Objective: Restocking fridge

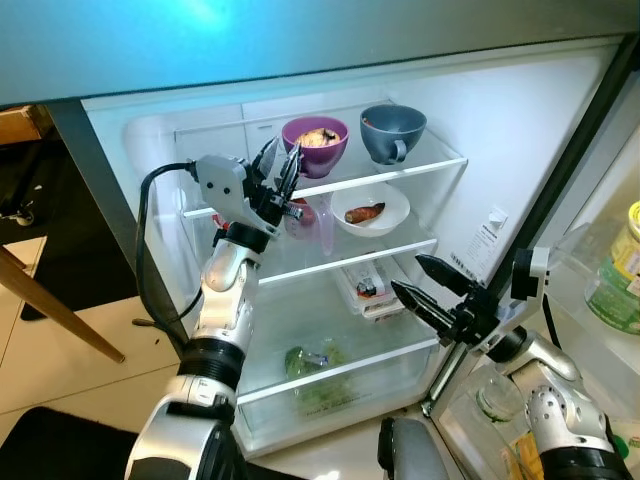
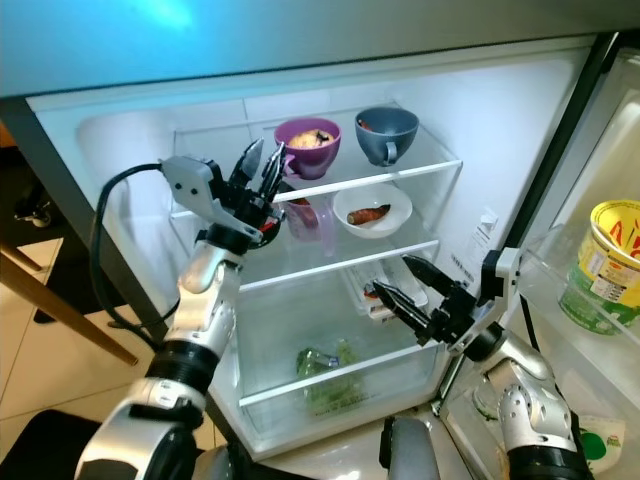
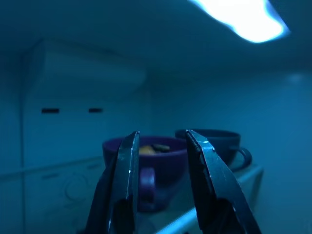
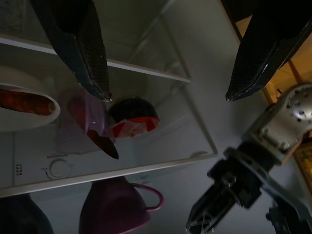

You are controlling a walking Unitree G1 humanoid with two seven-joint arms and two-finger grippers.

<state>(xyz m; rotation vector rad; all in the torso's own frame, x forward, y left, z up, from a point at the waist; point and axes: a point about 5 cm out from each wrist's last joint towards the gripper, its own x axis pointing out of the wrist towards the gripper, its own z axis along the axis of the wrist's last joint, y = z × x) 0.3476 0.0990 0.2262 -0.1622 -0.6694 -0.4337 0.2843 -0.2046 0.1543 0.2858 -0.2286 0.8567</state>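
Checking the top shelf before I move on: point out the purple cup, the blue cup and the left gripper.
purple cup (image 1: 322,152), left eye view, outer wall.
blue cup (image 1: 392,137), left eye view, front wall.
left gripper (image 1: 283,167), left eye view, between fingertips.

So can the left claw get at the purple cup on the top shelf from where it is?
Probably yes. The left claw is open at the front edge of the top shelf, pointing at the purple cup, with nothing between them; the blue cup sits off to its side.

White sticker (image 1: 492,228) on fridge wall, print too small, yellow tub (image 2: 600,262), red lettering unreadable
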